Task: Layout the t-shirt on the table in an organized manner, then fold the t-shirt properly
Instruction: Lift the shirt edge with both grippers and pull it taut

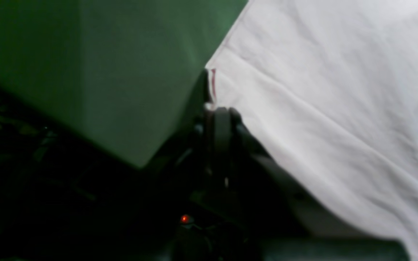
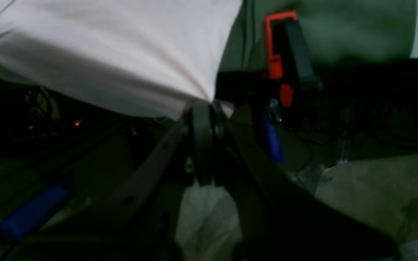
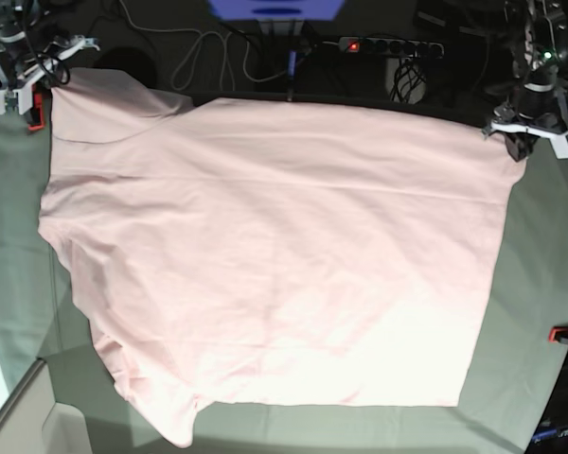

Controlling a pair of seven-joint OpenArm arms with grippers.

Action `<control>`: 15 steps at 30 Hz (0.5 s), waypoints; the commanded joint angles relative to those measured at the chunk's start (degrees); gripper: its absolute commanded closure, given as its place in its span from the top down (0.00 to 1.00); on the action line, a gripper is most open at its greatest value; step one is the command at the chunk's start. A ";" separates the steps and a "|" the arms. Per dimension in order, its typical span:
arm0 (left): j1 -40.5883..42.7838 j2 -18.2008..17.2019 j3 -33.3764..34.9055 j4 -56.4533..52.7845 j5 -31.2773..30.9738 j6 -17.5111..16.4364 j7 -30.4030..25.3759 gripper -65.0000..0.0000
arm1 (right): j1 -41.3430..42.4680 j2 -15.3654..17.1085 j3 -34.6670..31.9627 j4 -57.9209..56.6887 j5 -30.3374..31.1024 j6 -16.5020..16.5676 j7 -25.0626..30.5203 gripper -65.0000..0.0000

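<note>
Across the centre of the base view, the t-shirt [image 3: 275, 255] lies spread on the tabletop [image 3: 540, 284], plain side up, with no lettering visible. Its far edge runs along the top of the frame, stretched between the two arms.

At the upper right of the base view, the left end effector [image 3: 523, 142] is clamped together on one corner of the t-shirt; the left wrist view shows the fabric corner pinched at the closed tips. At the upper left, the right end effector [image 3: 49, 74] is likewise clamped on the opposite corner, close to a red-orange clamp [image 2: 276, 47] at the tabletop edge.

Risk assessment:
- Both grips hold only a small amount of fabric at the hem. Excess tension between the arms could pull a corner free.
- The lower left portion of the garment is bunched and wrinkled; uneven pulling would likely skew the layout further.
- The right end effector works beside the clamp; a lateral move could snag fabric or strike it.
- The far edge sits at the tabletop boundary, so an outward pull could drag cloth off.
</note>
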 commanded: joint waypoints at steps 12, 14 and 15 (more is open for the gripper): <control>-8.07 -1.00 -0.13 1.01 0.31 -0.07 -0.94 0.00 | 11.25 0.39 -0.17 0.71 0.19 -0.23 0.55 0.00; -10.00 -1.09 -0.04 0.75 0.40 -0.07 -0.94 0.00 | 12.56 0.39 -0.34 0.62 -0.87 -0.23 0.55 0.00; -10.88 -1.09 -0.04 0.57 0.40 -0.07 -0.94 0.00 | 13.71 0.39 -0.52 0.54 -2.19 -0.23 0.55 0.00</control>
